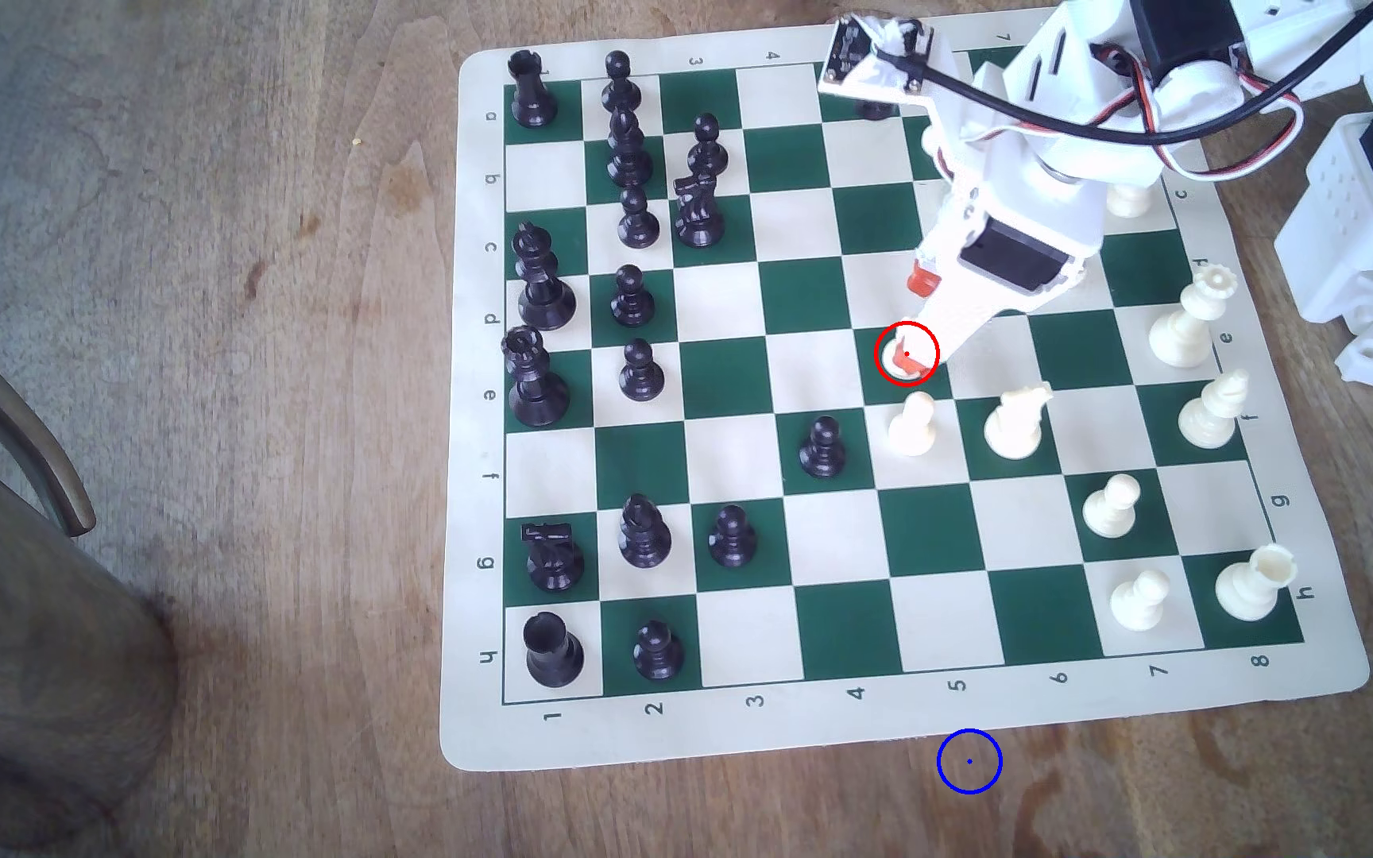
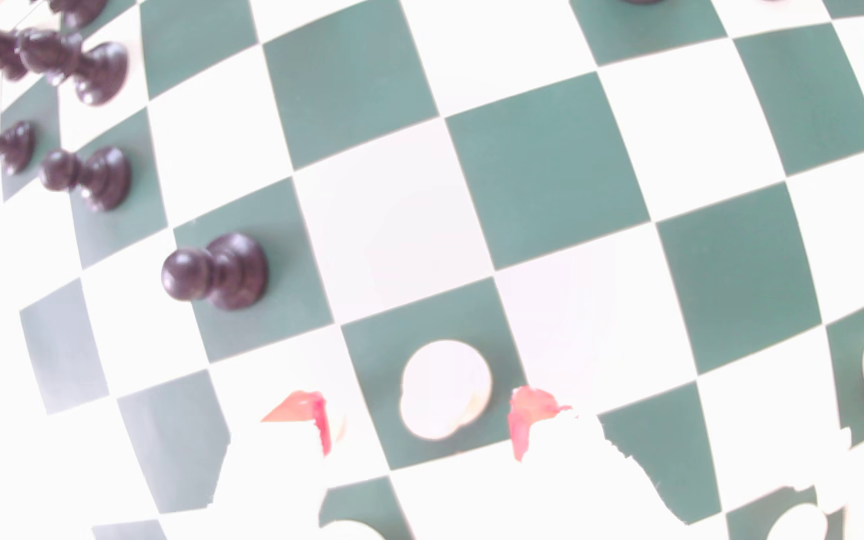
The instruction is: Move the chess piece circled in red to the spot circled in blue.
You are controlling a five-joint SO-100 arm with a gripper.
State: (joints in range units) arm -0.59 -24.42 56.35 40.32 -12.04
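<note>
The cream pawn [image 1: 903, 369] stands upright on a dark green square near the middle of the chess mat [image 1: 667, 734], inside the red circle, and in the wrist view its round top [image 2: 445, 389] sits between the two red-tipped fingers [image 2: 526, 415]. The gripper [image 2: 419, 423] is spread apart, with a gap on each side of the pawn, so it grips nothing. In the exterior view one red fingertip [image 1: 908, 355] is just over the pawn and the white arm [image 1: 1022, 206] comes down from the upper right. Just beside the pawn, toward the near edge, stand another cream pawn [image 1: 912, 425] and a cream knight [image 1: 1015, 422]; a black pawn [image 1: 822, 447] is near on the exterior view's left. The blue circled spot [image 1: 969, 761] lies on bare wooden table [image 1: 254, 330], just off the mat's near edge and well apart from the pawn.
</note>
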